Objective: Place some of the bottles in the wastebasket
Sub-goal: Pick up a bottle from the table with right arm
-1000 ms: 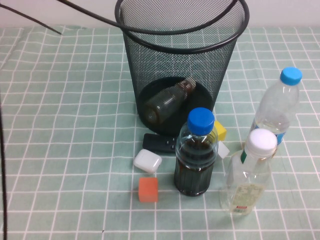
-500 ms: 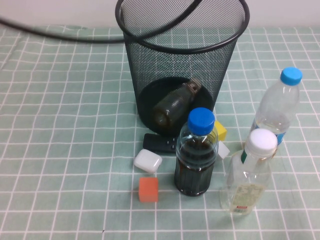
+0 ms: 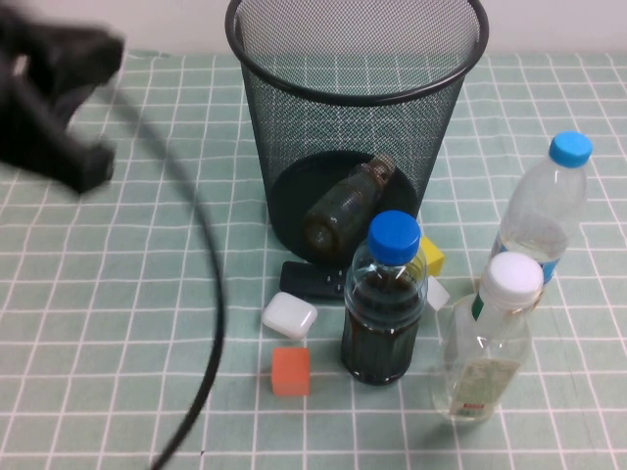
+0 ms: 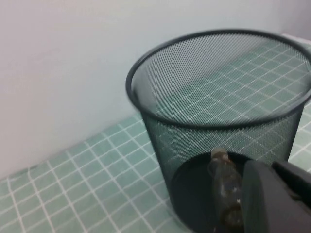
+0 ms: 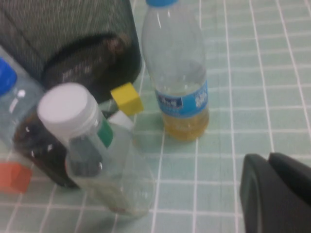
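The black wire-mesh wastebasket (image 3: 358,93) stands at the back middle of the table. The small squat bottle (image 3: 338,201) lies on its side on the bin's base, neck toward the right; it also shows through the mesh in the left wrist view (image 4: 224,184). The taller white-capped bottle (image 3: 487,348) stands upright at the front right, and shows in the right wrist view (image 5: 97,155). My left gripper (image 3: 83,108) is a blurred black shape at the far left, well away from the bin, holding nothing. My right gripper (image 5: 277,194) is shut and empty, near the right-hand bottles.
A blue-capped bottle of dark liquid (image 3: 384,304) stands in front of the bin. A light-blue-capped bottle of yellow liquid (image 3: 544,211) stands at the right. A white case (image 3: 289,315), orange cube (image 3: 290,372), black bar (image 3: 313,281) and yellow block (image 3: 429,255) lie nearby. A black cable (image 3: 211,294) crosses the left.
My left arm has swung from above the wastebasket to the far left, trailing its cable across the table. The squat bottle has settled slightly to the right inside the bin.
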